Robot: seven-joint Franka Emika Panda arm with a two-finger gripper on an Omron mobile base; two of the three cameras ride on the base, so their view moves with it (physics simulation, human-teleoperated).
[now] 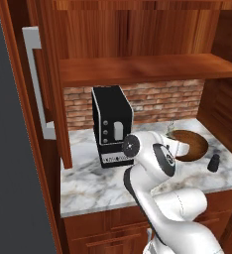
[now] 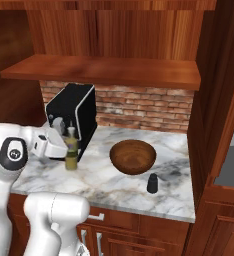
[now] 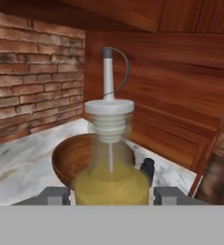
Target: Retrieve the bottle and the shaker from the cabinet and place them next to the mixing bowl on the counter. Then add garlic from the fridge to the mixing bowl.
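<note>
I see the gripper clamped on the bottle — bottle upright in the air above the marble counter, left of the mixing bowl. Shaker stands just right-front of bowl.

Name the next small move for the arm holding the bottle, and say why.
Probably lower the bottle toward the counter beside the mixing bowl. The gripper has its jaws closed on the bottle, which is still in the air above the counter, left of the bowl. The shaker already stands beside the bowl.
</note>
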